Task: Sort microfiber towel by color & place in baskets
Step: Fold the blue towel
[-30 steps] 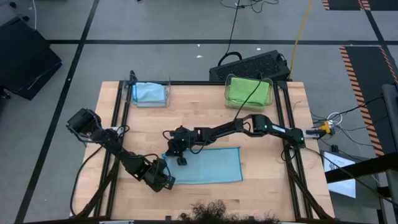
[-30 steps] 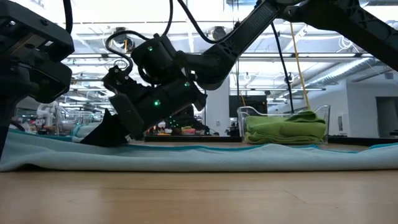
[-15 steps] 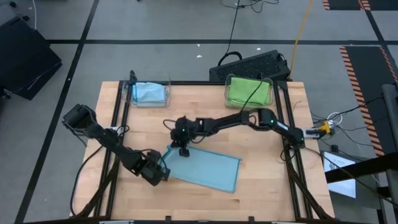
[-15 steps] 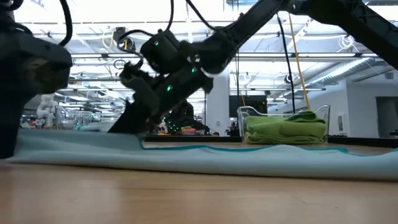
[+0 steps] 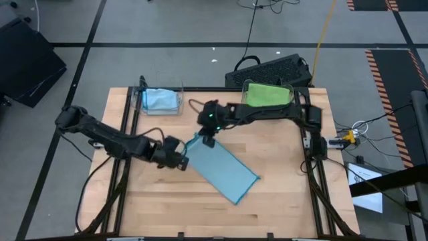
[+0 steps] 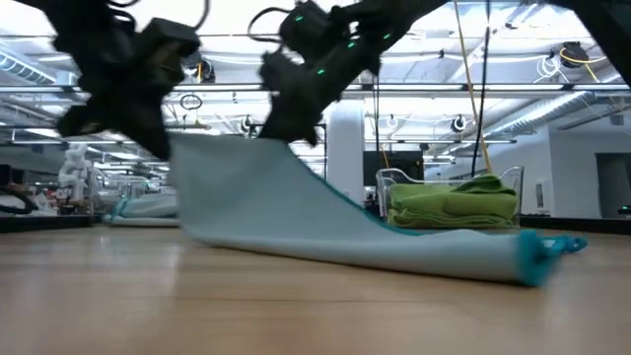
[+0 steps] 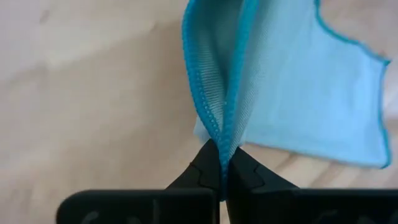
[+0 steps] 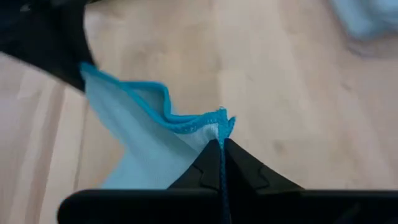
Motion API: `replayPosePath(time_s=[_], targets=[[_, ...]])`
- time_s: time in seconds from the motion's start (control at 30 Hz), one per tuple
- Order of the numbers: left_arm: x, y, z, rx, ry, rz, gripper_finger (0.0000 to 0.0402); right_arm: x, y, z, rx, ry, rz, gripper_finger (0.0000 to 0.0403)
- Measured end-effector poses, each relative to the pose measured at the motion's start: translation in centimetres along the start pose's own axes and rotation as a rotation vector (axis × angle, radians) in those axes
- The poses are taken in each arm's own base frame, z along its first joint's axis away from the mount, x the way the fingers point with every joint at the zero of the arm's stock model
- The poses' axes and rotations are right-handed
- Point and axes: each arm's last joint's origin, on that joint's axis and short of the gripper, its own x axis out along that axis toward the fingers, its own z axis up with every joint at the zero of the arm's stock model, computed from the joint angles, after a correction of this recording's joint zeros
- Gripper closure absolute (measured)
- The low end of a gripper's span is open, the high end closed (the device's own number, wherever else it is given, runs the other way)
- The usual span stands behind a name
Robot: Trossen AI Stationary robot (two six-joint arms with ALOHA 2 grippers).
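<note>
Baskets: left basket (image 5: pixel 160 100) holds blue towel, right basket (image 5: pixel 267 97) green; both jaws pinch spread blue towel (image 5: pixel 221 167).

Left claw (image 7: pixel 222 167) pinches blue towel's (image 7: pixel 292 106) hem.

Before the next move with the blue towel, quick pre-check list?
1. Left pincer shut on the blue towel edge: ok.
2. Right pincer shut on the towel's other corner: ok.
3. Towel fully off the table: not ok, its far end lies on the wood.
4. Blue basket holds a blue towel, room for another: cannot tell.
5. Green basket holds only green: ok.
</note>
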Motion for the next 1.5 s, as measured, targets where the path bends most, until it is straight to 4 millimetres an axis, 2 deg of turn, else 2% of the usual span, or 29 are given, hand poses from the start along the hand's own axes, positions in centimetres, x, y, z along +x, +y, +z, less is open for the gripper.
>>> replayPosePath(time_s=[0.13, 0.27, 0.43, 0.6, 0.8, 0.97, 1.1, 1.2, 1.3, 1.4, 1.5], targets=[[0.4, -0.4, 2.7, 0.036, -0.079, -0.078, 0.0397, -3.9, -0.1, -1.2, 0.108, 0.010, -0.058, 0.0402], [-0.5, -1.5, 4.8, 0.078, -0.158, -0.186, 0.0398, -7.7, 0.8, -2.5, 0.165, -0.022, -0.051, 0.0402], [-4.3, -4.2, 7.1, 0.250, -0.233, -0.303, 0.0399, -11.9, 3.8, -3.0, 0.124, -0.099, 0.001, 0.0402], [-7.5, -6.0, 8.5, 0.368, -0.187, -0.382, 0.0399, -14.3, 6.5, -2.7, 0.146, -0.177, 0.026, 0.0402], [-11.0, -8.1, 8.3, 0.416, -0.118, -0.518, 0.0398, -17.0, 9.6, -2.9, 0.136, -0.223, 0.125, 0.0403], [-14.5, -10.0, 7.6, 0.442, -0.125, -0.648, 0.0399, -20.9, 11.3, -3.0, 0.106, -0.295, 0.260, 0.0403], [-17.4, -10.9, 7.8, 0.442, -0.147, -0.715, 0.0400, -23.5, 12.3, -2.7, 0.167, -0.394, 0.344, 0.0403], [-18.6, -11.7, 8.3, 0.450, -0.179, -0.739, 0.0400, -24.5, 12.7, -2.0, 0.238, -0.483, 0.399, 0.0403], [-19.4, -12.8, 8.7, 0.474, -0.207, -0.763, 0.0400, -24.6, 13.4, -1.8, 0.284, -0.525, 0.423, 0.0403], [-18.5, -14.0, 8.9, 0.487, -0.202, -0.752, 0.0400, -24.2, 14.3, -2.0, 0.320, -0.499, 0.446, 0.0403], [-16.9, -15.2, 8.2, 0.481, -0.098, -0.759, 0.0400, -24.2, 15.7, -2.6, 0.370, -0.436, 0.522, 0.0403]])
